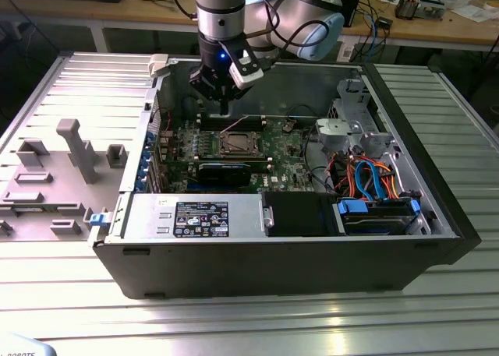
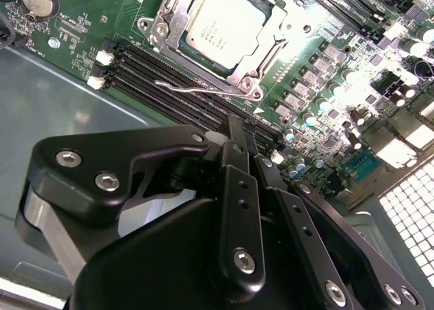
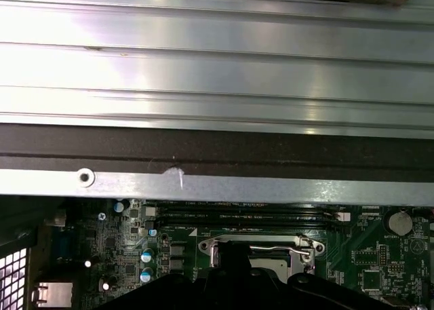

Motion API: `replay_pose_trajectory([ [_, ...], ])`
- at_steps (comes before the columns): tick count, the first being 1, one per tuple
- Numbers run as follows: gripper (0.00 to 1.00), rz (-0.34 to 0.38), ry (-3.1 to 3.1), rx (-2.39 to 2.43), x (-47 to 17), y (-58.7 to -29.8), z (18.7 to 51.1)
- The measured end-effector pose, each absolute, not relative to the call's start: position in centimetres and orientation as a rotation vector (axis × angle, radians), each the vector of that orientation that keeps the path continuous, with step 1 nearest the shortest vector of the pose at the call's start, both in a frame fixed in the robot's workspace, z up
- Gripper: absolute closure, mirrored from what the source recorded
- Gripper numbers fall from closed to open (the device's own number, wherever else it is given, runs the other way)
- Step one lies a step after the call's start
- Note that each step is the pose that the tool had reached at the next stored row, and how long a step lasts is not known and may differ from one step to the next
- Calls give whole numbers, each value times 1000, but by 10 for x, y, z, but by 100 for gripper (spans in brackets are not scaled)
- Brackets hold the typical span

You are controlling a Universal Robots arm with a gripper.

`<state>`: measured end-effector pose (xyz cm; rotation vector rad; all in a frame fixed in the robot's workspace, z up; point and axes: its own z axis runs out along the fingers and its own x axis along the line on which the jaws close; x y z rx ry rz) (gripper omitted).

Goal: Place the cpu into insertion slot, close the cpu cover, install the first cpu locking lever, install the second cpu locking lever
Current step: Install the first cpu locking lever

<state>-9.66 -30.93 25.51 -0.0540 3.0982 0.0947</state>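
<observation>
Two steps look done: cpu [image 2: 227,25] seated in slot [image 2: 153,27], cover [image 2: 266,52] down over it | you're likely on the first lever [image 2: 196,89], wire lying beside slot | gripper [image 2: 245,137] near lever, fingers together, empty | latching would need your careful hooking push

Chip in its socket
The flat silver-grey square cpu [image 2: 227,24] lies in the silvery-rimmed insertion slot [image 2: 159,32], with long dark memory slots [image 2: 169,86] just beside.

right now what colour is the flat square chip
Square chip: silver-grey, best in second wrist view.
</observation>
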Motion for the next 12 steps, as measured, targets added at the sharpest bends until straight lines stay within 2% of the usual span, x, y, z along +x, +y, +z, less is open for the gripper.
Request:
replay_pose_trajectory([
  [12, 89, 95, 3098, -54, -96, -309, 255],
])
